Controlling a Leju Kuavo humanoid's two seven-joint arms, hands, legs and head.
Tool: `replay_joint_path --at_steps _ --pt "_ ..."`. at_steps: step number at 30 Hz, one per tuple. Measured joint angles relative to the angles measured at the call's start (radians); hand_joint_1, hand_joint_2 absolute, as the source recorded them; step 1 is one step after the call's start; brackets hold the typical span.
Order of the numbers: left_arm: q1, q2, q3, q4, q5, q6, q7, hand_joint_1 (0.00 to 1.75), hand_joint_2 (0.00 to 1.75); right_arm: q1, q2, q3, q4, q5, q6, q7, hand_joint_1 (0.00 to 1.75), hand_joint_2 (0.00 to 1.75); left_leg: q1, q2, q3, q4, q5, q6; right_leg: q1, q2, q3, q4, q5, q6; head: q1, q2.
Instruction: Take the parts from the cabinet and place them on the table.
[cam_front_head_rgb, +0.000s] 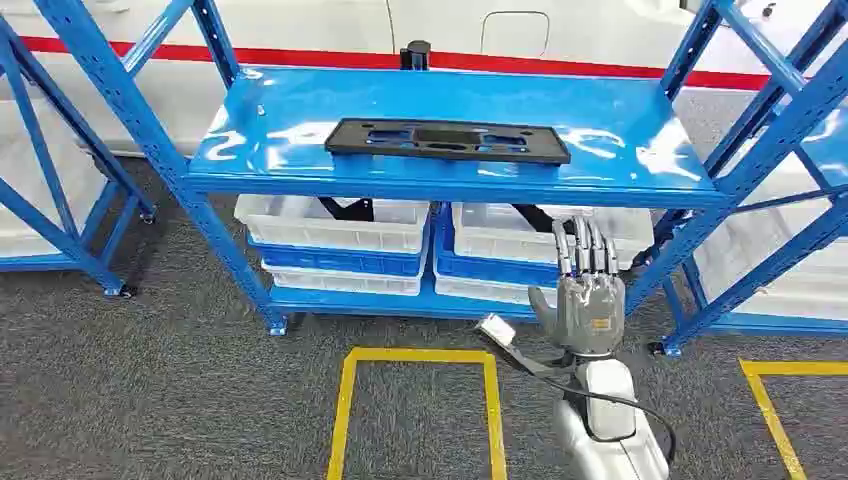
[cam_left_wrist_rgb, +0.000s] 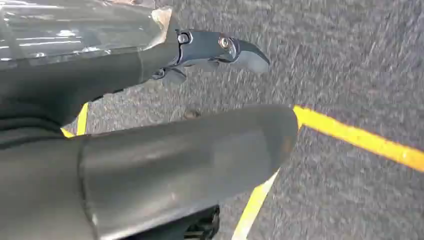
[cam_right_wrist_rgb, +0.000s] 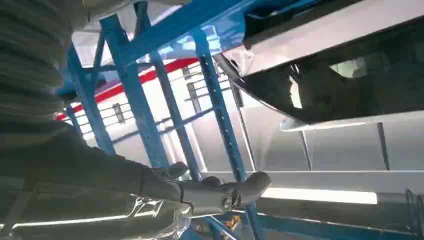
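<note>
The top shelf (cam_front_head_rgb: 620, 140) lies open from the front, bare blue either side of the flat black part (cam_front_head_rgb: 447, 139). Below it, white bins (cam_front_head_rgb: 330, 222) crowd the lower level, with slanted blue braces (cam_front_head_rgb: 770, 150) fencing the sides. The right hand (cam_front_head_rgb: 587, 290) rises before the bins, fingers straight.

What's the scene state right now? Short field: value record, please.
setting: blue shelving rack on grey carpet with yellow floor markings
part: flat black plate lying on the top shelf, untouched
lower shelf: white bins stacked on blue trays
right hand: raised in front of the lower bins, fingers extended, holding nothing
left hand: hanging over the floor, holding nothing
task progress: nothing taken from the rack yet
</note>
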Motion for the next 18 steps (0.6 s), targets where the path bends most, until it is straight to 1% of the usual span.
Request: replay_joint_path --at_steps 1,2,3,4,5,6,7,8,9,10,12,13,14,15,16,17,18 --pt "0.0 0.0 0.0 0.0 -0.001 0.0 0.001 0.0 0.0 0.002 -0.003 0.0 -0.002 0.0 0.0 0.001 0.0 1.75 0.0 0.0 0.0 0.0 -0.001 0.001 0.0 0.0 -0.046 0.087 -0.032 -0.003 0.0 0.0" --pt "0.001 -0.001 0.0 0.002 -0.002 0.001 0.001 0.0 0.0 0.007 -0.006 0.0 -0.002 0.0 0.0 0.002 0.0 1.75 0.0 0.0 -0.001 0.001 -0.002 0.002 0.0 0.0 -0.093 0.171 -0.058 -0.004 0.0 0.0" --pt "0.001 0.0 0.0 0.003 -0.003 0.002 0.002 0.0 0.0 0.012 -0.009 0.0 -0.002 0.0 0.0 0.006 0.0 1.75 0.0 -0.001 -0.001 0.001 -0.003 0.001 0.0 0.0 -0.122 0.219 -0.064 0.0 0.0 0.0" --pt "0.002 0.0 0.0 0.006 -0.003 0.002 0.002 0.0 0.0 0.013 -0.012 0.0 -0.002 0.0 0.001 0.009 0.0 1.75 0.002 -0.002 0.001 0.001 -0.005 -0.002 -0.001 0.0 -0.128 0.212 -0.051 0.008 0.0 0.0" --pt "0.002 0.0 0.0 0.006 -0.004 0.002 0.003 0.0 0.0 0.013 -0.013 0.0 -0.002 0.0 0.001 0.01 0.0 1.75 0.004 -0.004 0.004 0.002 -0.008 -0.007 -0.003 0.0 -0.107 0.16 -0.021 0.018 0.0 0.0" --pt "0.002 0.0 0.0 0.007 -0.004 0.003 0.003 0.0 0.0 0.013 -0.015 0.0 -0.005 0.0 0.002 0.011 0.0 1.75 0.008 -0.006 0.01 0.003 -0.013 -0.013 -0.007 0.0 -0.064 0.067 0.022 0.031 0.0 0.0" --pt "0.002 0.0 0.0 0.007 -0.004 0.003 0.003 0.0 0.0 0.013 -0.016 0.0 -0.007 0.0 0.002 0.012 0.0 1.75 0.011 -0.007 0.016 0.005 -0.018 -0.019 -0.011 -0.001 -0.016 -0.032 0.062 0.041 0.0 0.0" --pt "0.002 0.001 0.0 0.007 -0.004 0.003 0.003 0.0 0.0 0.012 -0.017 0.001 -0.008 0.0 0.003 0.012 0.0 1.75 0.008 -0.008 0.017 0.008 -0.024 -0.028 -0.014 -0.002 0.009 -0.093 0.076 0.041 0.001 0.0" --pt "0.001 0.003 0.0 0.007 -0.004 0.006 0.004 0.0 0.0 0.013 -0.017 0.002 -0.01 0.0 0.006 0.012 0.0 1.75 0.003 -0.01 0.012 0.013 -0.032 -0.037 -0.008 0.004 0.019 -0.096 0.075 0.024 0.0 0.0" --pt "0.002 0.003 0.0 0.008 -0.004 0.008 0.004 0.0 0.0 0.015 -0.017 0.002 -0.011 0.0 0.007 0.013 0.0 1.75 0.003 -0.01 0.014 0.011 -0.031 -0.04 -0.005 0.003 0.016 -0.09 0.075 0.008 -0.002 0.0" --pt "0.003 0.003 0.0 0.008 -0.004 0.01 0.005 0.0 0.0 0.015 -0.018 0.002 -0.011 0.0 0.01 0.016 0.0 1.75 0.007 -0.011 0.016 0.008 -0.033 -0.045 -0.001 0.003 0.014 -0.088 0.071 -0.006 -0.001 0.0" --pt "0.002 0.005 0.0 0.008 -0.004 0.011 0.005 0.0 0.0 0.014 -0.018 0.002 -0.012 0.0 0.011 0.017 0.0 1.75 0.012 -0.01 0.017 0.012 -0.041 -0.051 -0.014 0.003 0.02 -0.091 0.072 -0.017 -0.002 0.0" --pt "0.002 0.005 0.0 0.008 -0.004 0.011 0.005 0.0 0.0 0.014 -0.018 0.003 -0.015 0.001 0.011 0.016 0.0 1.75 0.012 0.002 0.006 0.034 -0.053 -0.056 -0.012 0.002 0.025 -0.091 0.068 -0.023 -0.002 0.0" --pt "0.002 0.004 0.0 0.008 -0.004 0.011 0.005 0.0 0.0 0.014 -0.018 0.003 -0.016 0.001 0.012 0.017 0.0 1.75 0.013 0.01 -0.021 0.095 -0.083 -0.061 -0.012 0.0 0.03 -0.091 0.064 -0.031 -0.003 0.0" --pt "0.001 0.003 0.0 0.008 -0.004 0.011 0.005 0.0 0.0 0.014 -0.017 0.005 -0.016 0.002 0.012 0.016 0.0 1.75 0.014 0.015 -0.07 0.188 -0.121 -0.066 -0.009 -0.001 0.034 -0.091 0.06 -0.036 -0.002 0.0" --pt "0.003 0.003 0.0 0.009 -0.004 0.011 0.005 0.0 0.0 0.015 -0.018 0.006 -0.016 0.003 0.013 0.016 0.0 1.75 0.015 0.018 -0.119 0.271 -0.15 -0.069 -0.008 -0.003 0.035 -0.091 0.057 -0.039 -0.002 0.0" --pt "0.004 0.003 0.0 0.01 -0.004 0.011 0.005 0.0 0.0 0.016 -0.018 0.006 -0.016 0.003 0.013 0.016 0.0 1.75 0.015 0.019 -0.161 0.333 -0.163 -0.071 -0.006 -0.003 0.036 -0.091 0.055 -0.042 -0.003 0.0"
